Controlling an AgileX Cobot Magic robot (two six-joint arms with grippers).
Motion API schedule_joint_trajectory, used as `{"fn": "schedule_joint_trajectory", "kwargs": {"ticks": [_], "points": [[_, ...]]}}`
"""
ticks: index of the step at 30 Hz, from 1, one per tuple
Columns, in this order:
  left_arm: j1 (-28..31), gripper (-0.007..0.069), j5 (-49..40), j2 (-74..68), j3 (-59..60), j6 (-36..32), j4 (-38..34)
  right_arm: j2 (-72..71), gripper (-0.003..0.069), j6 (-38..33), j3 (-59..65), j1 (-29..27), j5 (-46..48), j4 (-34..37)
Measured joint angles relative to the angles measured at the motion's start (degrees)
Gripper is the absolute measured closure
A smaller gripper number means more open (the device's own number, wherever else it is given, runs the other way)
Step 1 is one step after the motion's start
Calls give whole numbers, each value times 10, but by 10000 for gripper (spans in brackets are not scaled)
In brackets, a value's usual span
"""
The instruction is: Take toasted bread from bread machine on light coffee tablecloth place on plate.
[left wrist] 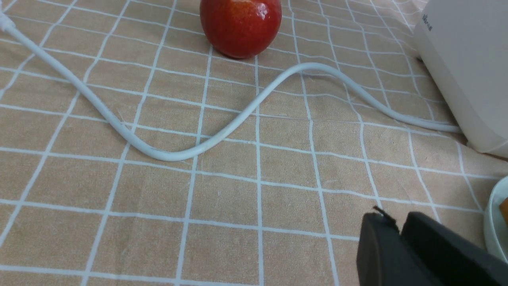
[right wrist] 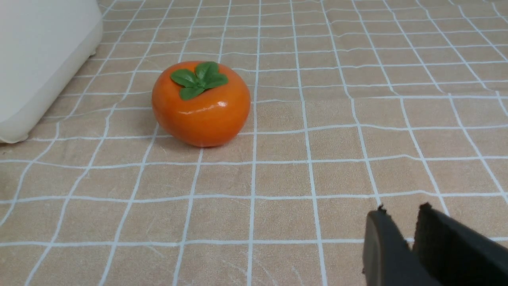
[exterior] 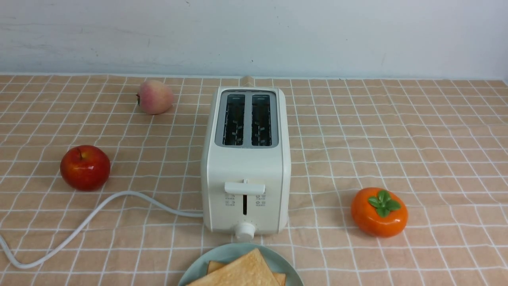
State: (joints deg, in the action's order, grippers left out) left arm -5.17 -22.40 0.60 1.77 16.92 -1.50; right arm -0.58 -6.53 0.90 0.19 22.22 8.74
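Our left claw (left wrist: 401, 234) hangs low over the tablecloth (exterior: 397, 131) with its jaws nearly together, only a thin slit between them and nothing in it; our right claw (right wrist: 412, 234) shows a narrow gap, also empty. Neither appears in the front view.

Going from largest to smallest: the tablecloth covers the whole bench, slightly wrinkled. The toaster (exterior: 246, 174) stands in the middle, both slots dark and bare as far as we can see. Just in front of it sits the plate (exterior: 278, 260), partly cut off by the frame edge, with two slices of toast (exterior: 242, 272) lying on it, one overlapping the other. So we judge the task essentially done.

Around these lie a persimmon (exterior: 379, 212) to the right, a red apple (exterior: 85, 167) to the left, a peach (exterior: 154, 97) further back, and the white cord (exterior: 91, 216) snaking off the toaster's left side.

What could go wrong now: our left claw is near the plate's rim (left wrist: 494, 218), so a careless sideways move could nudge it and slide the top slice off. A low sweep could also snag the cord and tug the toaster.
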Motion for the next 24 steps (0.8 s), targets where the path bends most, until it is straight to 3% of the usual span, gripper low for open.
{"fn": "schedule_joint_trajectory", "kwargs": {"ticks": [24], "points": [[0, 536, 0, 0, 0, 0, 0, 0, 500, 0, 0, 0, 0, 0]]}}
